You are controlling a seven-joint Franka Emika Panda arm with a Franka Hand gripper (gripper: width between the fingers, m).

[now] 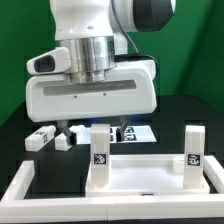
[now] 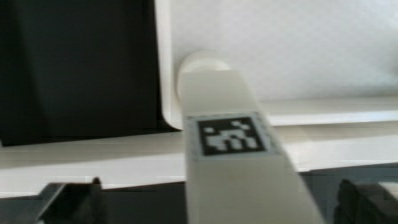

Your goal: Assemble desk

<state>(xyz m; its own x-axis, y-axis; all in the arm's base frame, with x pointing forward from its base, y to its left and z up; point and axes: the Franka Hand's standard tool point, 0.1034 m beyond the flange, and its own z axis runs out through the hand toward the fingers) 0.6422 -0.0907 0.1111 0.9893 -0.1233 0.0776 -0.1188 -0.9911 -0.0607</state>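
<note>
nearest me a white border strip (image 1: 20, 192) edges the black surface (image 1: 18, 125). just behind it lies the large flat white plastic rimmed tabletop panel (image 1: 150, 180), rim up like a shallow tray. two short square white tagged legs stand in it: the upright leg (image 1: 100, 152) at the exterior view's left end, the second upright leg (image 1: 192, 148) at the right end, with open panel between them. the hand (image 2: 217, 196) hangs over the upright leg, its dark fingertips (image 2: 71, 196) spread apart on either side, gripping nothing. farther back on the left two loose white legs lie on the surface, apart from the panel. the marker board (image 1: 137, 132) lies behind.
</note>
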